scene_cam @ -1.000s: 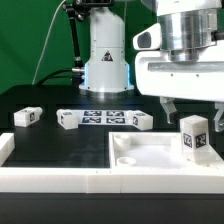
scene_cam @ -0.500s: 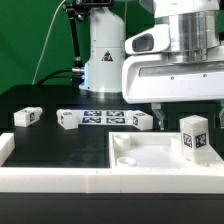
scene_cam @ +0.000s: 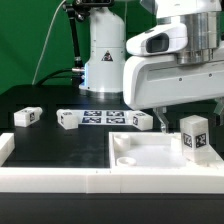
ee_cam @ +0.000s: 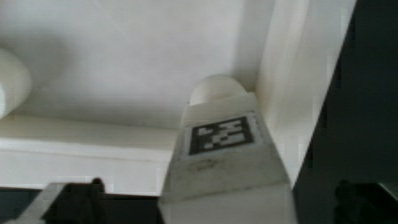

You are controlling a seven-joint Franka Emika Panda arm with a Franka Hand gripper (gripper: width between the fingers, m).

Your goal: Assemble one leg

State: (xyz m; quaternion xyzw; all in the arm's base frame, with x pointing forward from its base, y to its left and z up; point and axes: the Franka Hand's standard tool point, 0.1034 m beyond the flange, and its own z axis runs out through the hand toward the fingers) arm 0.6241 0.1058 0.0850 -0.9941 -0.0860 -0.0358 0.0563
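Showing the leg standing upright on the large white panel, in the panel's recessed corner toward the exterior view's right, its black-and-white tag facing the camera. The gripper hangs above the panel with its jaws spread wide. In the wrist view the two dark fingers sit at either side of the post and clear of it, holding nothing. In the exterior view one fingertip hangs just beside the leg, at about the level of its top.

Three other legs lie on the black table beyond the panel, two of them at the ends of the marker board.

Handling, as a judgement: the leg looks like a stiff, moulded block, light for its size and unlikely to deform or break under the jaws. Its faces appear smooth, so a shallow pinch could slip. The best hold is across two opposite flat sides, in the upper half, squared to the faces rather than to the edges. A tall post on a small foot tips easily, so a finger brushing it on approach could knock it over. Whether its foot is seated in the panel cannot be told.
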